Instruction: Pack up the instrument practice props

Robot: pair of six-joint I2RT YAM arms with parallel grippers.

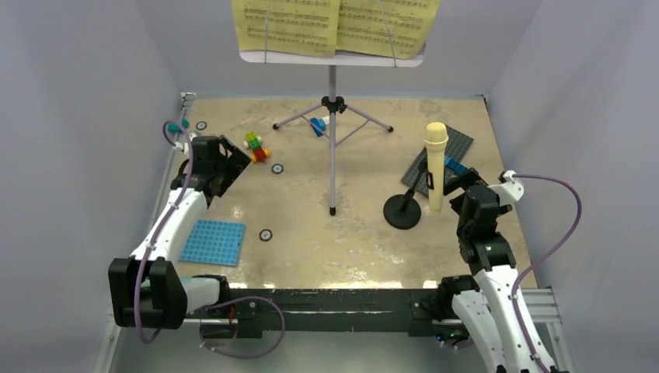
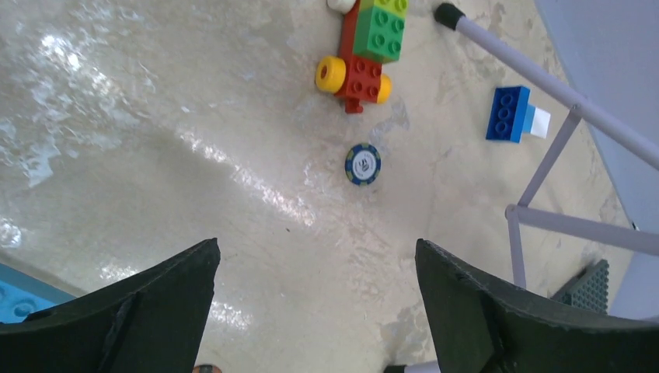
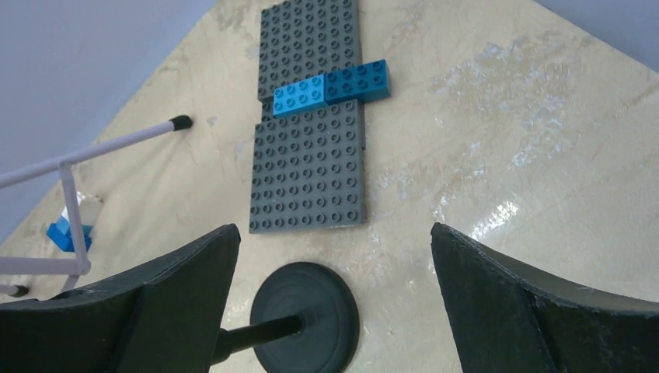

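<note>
1. Judged as the opening step: nothing gripped, nothing packed, all props out on the table (image 1: 311, 260).
2. Find the left tool (image 2: 315, 260) spread wide and pinching nothing. It hangs over bare table on the left side, facing a coloured brick cluster (image 2: 361, 54) and a small round token (image 2: 363, 164).
3. Find the right tool (image 3: 334, 233) likewise spread wide and empty, poised to the right of the black mic stand (image 3: 305, 315), with the grey baseplate (image 3: 311, 171) just beyond.
4. Locate the cream microphone (image 1: 436, 167) upright on the right half of the table, seemingly carried by that stand. Cannot tell the exact join from these views.
5. Locate the music stand (image 1: 332, 148) at the middle back, tripod feet on the table, with the yellow sheet-music pages (image 1: 334, 27) resting on its lilac desk (image 1: 332, 57).
6. Probably start with the microphone, closest to the right tool: lower, centre the jaws around the cream body, press together, then lift straight up without tipping the round base.
7. Expect to need the left tool for steadying the mic stand during that lift.
8. Leave the baseplate and bricks alone.
9. Cannot see any box or bag for the props here, so no telling the drop-off spot.
</note>
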